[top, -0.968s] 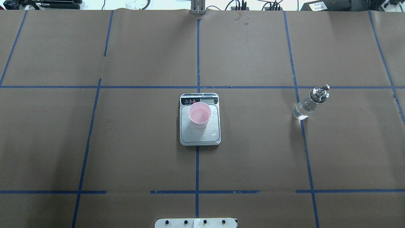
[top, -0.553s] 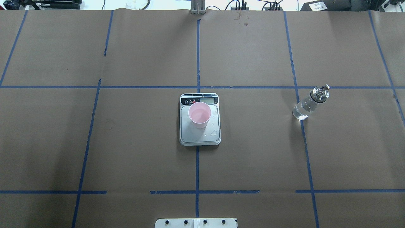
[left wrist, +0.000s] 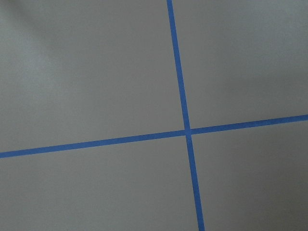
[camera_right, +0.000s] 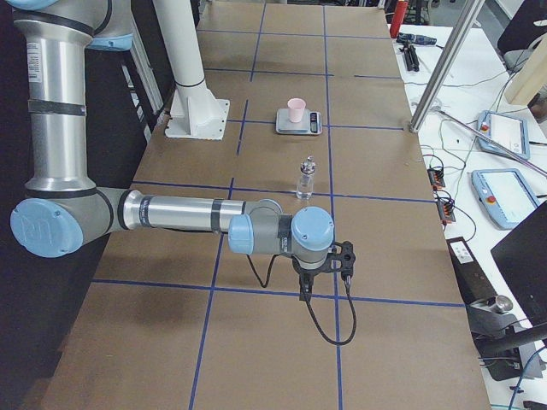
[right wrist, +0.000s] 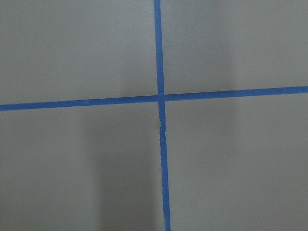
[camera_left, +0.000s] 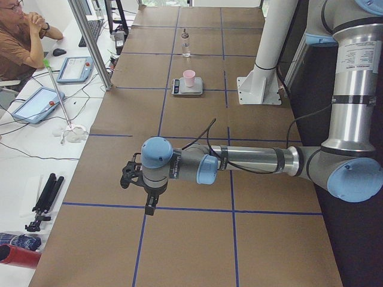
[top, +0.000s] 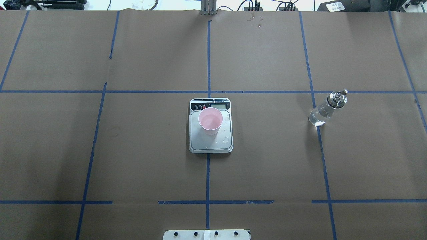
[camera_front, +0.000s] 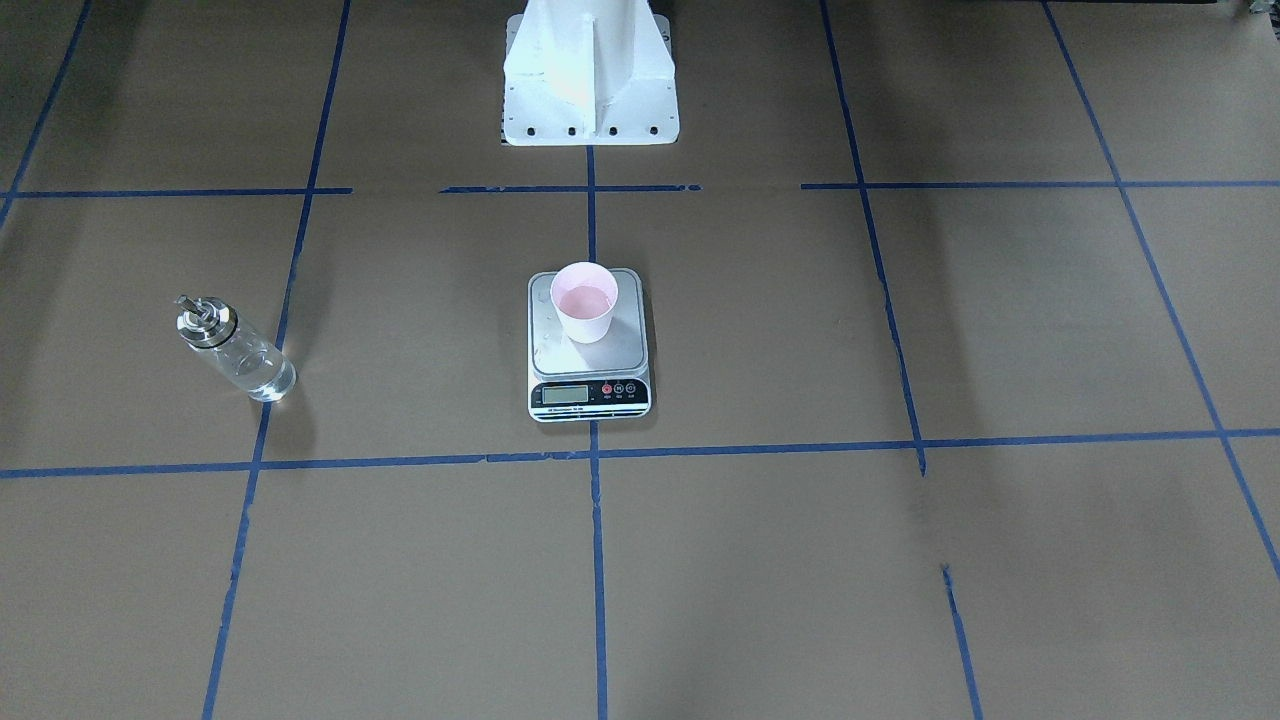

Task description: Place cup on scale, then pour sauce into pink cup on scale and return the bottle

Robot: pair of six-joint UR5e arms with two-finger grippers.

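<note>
The left gripper [camera_left: 127, 176] and right gripper [camera_right: 346, 256] hang parked, both open. Nothing has moved: small pale pink cup [camera_front: 585, 325] holding liquid [camera_front: 586, 298] on the flat silver-grey scale [camera_front: 625, 347], clear glass bottle [camera_front: 240, 350] standing well apart. The task seems finished.

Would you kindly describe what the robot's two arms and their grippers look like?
The left arm and right arm both have silver-grey tube links with light-blue joint caps. The left gripper and right gripper are small black units. One black cable loops off the left wrist, another off the right. The right arm's elbow cap bears a pale logo.
</note>
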